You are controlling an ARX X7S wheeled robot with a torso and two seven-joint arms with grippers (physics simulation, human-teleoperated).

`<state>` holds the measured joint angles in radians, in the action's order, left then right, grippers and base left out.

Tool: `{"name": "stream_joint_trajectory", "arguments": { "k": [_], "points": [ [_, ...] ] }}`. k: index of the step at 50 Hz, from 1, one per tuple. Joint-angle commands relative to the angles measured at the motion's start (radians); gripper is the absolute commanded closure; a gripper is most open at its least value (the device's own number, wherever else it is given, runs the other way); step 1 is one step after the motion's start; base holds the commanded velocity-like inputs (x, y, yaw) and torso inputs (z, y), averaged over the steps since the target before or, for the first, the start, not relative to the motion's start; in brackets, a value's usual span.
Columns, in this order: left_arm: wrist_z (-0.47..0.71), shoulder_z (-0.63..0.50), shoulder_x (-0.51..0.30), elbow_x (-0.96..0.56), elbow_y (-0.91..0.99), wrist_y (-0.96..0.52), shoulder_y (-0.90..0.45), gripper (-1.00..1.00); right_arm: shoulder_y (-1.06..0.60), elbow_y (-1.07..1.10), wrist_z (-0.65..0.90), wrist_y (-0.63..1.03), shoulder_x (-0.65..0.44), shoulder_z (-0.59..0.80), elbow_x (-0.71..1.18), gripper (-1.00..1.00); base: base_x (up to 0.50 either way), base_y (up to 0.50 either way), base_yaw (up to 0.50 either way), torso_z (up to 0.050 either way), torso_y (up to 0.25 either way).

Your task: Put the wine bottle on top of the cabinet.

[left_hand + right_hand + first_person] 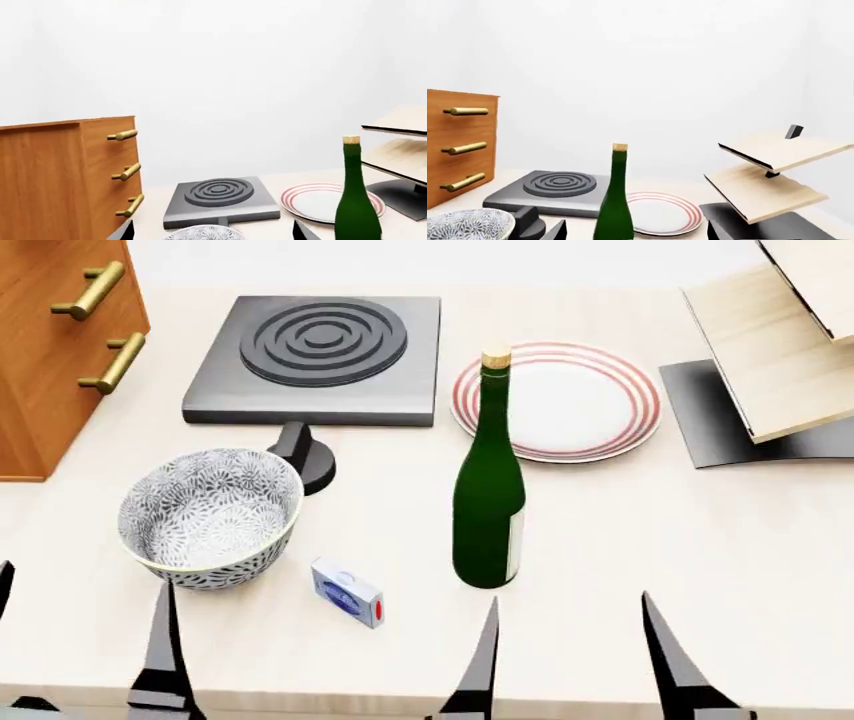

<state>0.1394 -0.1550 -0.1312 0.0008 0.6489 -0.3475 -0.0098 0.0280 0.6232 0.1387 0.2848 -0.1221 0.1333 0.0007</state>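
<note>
Wine bottle (489,502) stands upright with bare tabletop (694,560) all round. Patterned bowl (210,515) and small box (348,593) crowd the side toward the cabinet (47,360); hotplate (320,355) and plate (561,400) behind.

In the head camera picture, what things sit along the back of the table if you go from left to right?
Cabinet → stove burner → striped plate → wooden rack.

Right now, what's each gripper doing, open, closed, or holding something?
Left gripper: open, holding nothing.
Right gripper: open, holding nothing; wine bottle stands free on the table.
</note>
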Motion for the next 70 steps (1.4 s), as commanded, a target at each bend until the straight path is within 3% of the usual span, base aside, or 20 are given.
{"name": "stream_joint_trajectory", "arguments": {
  "k": [1,15,49,70],
  "points": [
    [0.009,-0.027,-0.014,0.012,0.235,-0.167,-0.036,-1.0,-0.008,0.162,0.008,0.093,-0.017,-0.001,0.02,-1.0,0.0,0.0,0.0,0.0,0.0],
    [0.026,-0.026,-0.025,-0.01,0.234,-0.166,-0.036,-1.0,-0.023,0.166,0.028,0.156,-0.036,0.002,0.015,-1.0,0.02,0.0,0.0,0.0,0.0],
    [0.06,-0.046,-0.048,-0.031,0.284,-0.211,-0.06,-1.0,-0.025,0.129,0.068,0.152,-0.054,0.012,0.03,-1.0,0.5,-0.08,0.0,0.0,0.0],
    [0.084,-0.052,-0.066,-0.052,0.307,-0.238,-0.072,-1.0,-0.025,0.132,0.085,0.163,-0.087,0.059,-0.003,-1.0,0.0,0.07,0.0,0.0,0.001]
  ]
}}
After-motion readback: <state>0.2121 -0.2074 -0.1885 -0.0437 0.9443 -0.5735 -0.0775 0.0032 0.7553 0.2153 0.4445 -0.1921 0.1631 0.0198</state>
